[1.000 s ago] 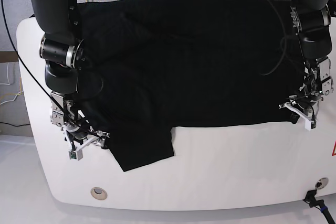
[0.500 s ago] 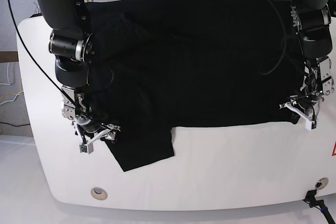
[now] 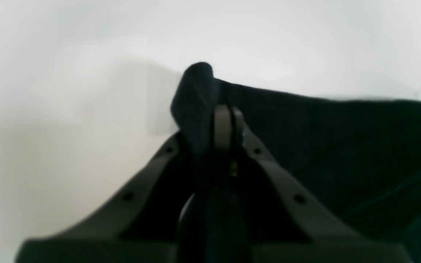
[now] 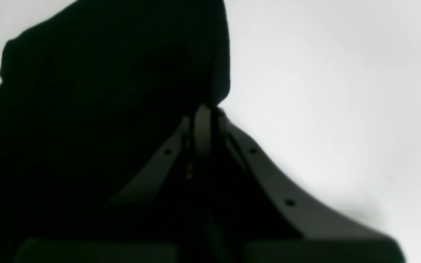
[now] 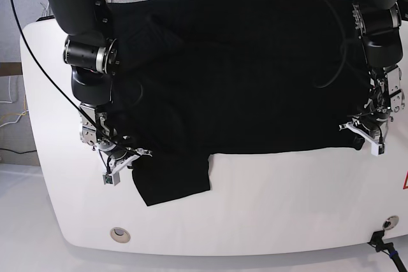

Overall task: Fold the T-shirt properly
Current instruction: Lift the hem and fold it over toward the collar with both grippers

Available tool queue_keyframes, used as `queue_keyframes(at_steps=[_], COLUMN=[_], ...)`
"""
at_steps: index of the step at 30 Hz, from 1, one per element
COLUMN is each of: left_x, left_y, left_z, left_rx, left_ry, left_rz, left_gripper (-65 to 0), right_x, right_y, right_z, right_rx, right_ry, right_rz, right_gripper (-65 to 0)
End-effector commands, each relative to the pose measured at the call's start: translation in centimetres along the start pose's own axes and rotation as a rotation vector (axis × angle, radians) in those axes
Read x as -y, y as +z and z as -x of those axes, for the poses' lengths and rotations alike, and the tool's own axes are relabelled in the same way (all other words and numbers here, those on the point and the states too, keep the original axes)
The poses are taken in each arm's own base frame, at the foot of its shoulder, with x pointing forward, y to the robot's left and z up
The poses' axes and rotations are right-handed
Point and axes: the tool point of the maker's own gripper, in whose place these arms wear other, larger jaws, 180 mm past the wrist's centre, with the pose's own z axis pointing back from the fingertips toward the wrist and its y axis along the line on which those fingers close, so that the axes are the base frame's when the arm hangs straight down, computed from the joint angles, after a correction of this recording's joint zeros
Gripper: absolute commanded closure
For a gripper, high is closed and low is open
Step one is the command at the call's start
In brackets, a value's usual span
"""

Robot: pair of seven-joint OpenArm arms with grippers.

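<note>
T-shirt [image 5: 242,74] spread over upper tabletop [image 5: 287,202] — grasp step. Left claw [image 5: 364,135] pinches hem at right, right claw [image 5: 121,160] pinches cloth lower left. Next, I judge — lift both, fold over.

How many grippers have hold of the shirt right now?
2. The right gripper pinches the T-shirt at its near edge by the sleeve; the left gripper pinches the near corner on the opposite side.
</note>
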Motion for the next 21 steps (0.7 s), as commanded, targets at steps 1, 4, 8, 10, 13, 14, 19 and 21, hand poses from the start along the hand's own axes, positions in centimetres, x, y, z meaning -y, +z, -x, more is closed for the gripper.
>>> queue_keyframes(at_steps=[1, 4, 8, 10, 13, 14, 19, 21], left_x=[-0.5, -0.6, -0.1, 0.4, 1.7, 2.1, 3.1, 3.1], left_y=[0.4, 0.6, 1.0, 1.6, 2.8, 3.2, 4.7, 5.4], left_z=[-3.7, -4.8, -6.8, -7.0, -7.4, -7.3, -5.5, -4.9], left_rx=[0.108, 0.169, 0.239, 0.258, 0.296, 0.302, 0.3, 0.302], left_ry=[-0.003, -0.002, -0.022, -0.055, -0.112, -0.131, -0.191, -0.201], left_rz=[-0.004, -0.005, 0.003, 0.013, 0.037, 0.044, 0.066, 0.067], left_gripper=[0.0, 0.0, 0.0, 0.0, 0.0, 0.0, 0.0, 0.0], right_x=[-0.3, -0.5, -0.4, -0.2, -0.3, -0.3, -0.7, -0.9], right_y=[0.6, 1.1, 2.7, 3.8, 5.7, 6.3, 9.2, 10.4], right_z=[-5.5, -6.7, -7.9, -7.9, -8.2, -8.1, -7.2, -6.4], right_rx=[0.12, 0.093, 0.086, 0.075, 0.059, 0.051, 0.01, -0.016], right_ry=[0.031, 0.064, 0.131, 0.168, 0.226, 0.241, 0.331, 0.375], right_rz=[-0.008, -0.005, 0.017, 0.034, 0.064, 0.073, 0.101, 0.106], right_gripper=[0.0, 0.0, 0.0, 0.0, 0.0, 0.0, 0.0, 0.0])
